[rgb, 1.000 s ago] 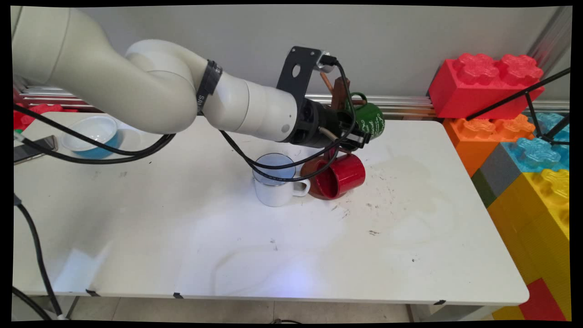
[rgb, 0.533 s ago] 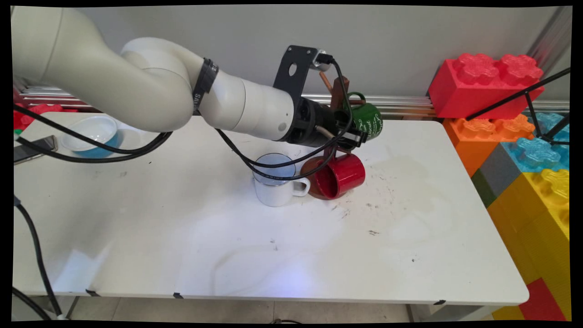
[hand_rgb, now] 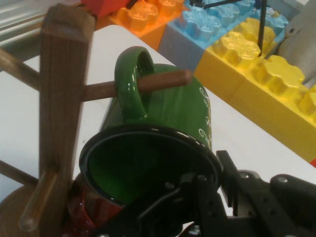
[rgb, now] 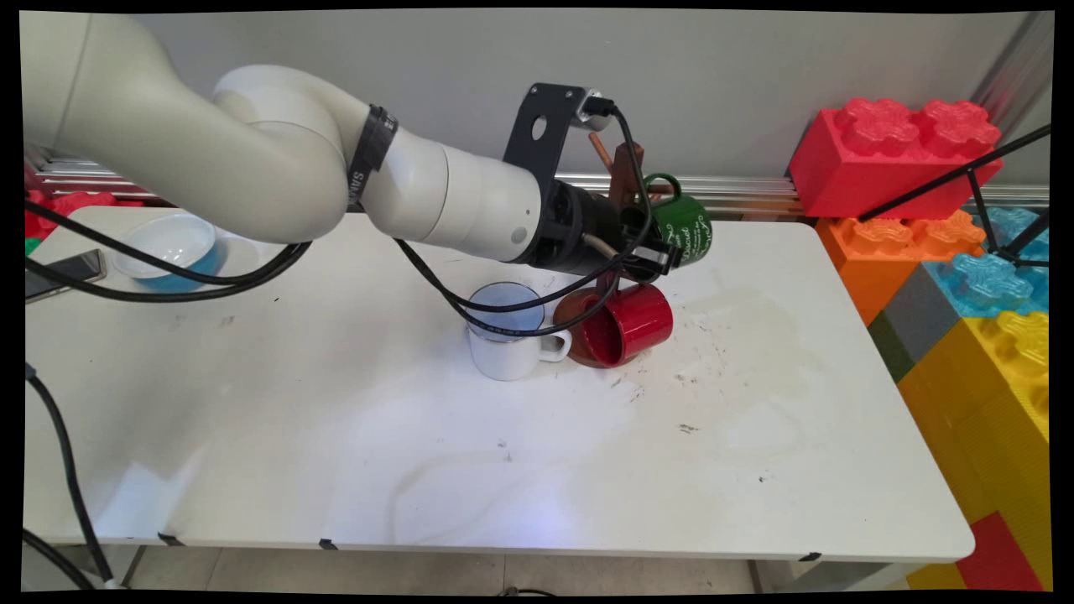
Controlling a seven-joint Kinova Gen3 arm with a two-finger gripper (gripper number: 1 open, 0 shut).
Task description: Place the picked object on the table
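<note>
Your gripper (rgb: 659,256) sits at the green mug's (hand_rgb: 163,123) rim; it is shut. The hand view shows you the mug's handle threaded on a peg of the wooden mug tree (hand_rgb: 61,98). The main view adds a red mug (rgb: 625,323) below, white mug (rgb: 508,340) beside.

The arm (rgb: 336,176) is rounded and cream-white, with a black strap, looping black cables (rgb: 495,302), a black bracket (rgb: 545,138), and a black tool (rgb: 650,252).
</note>
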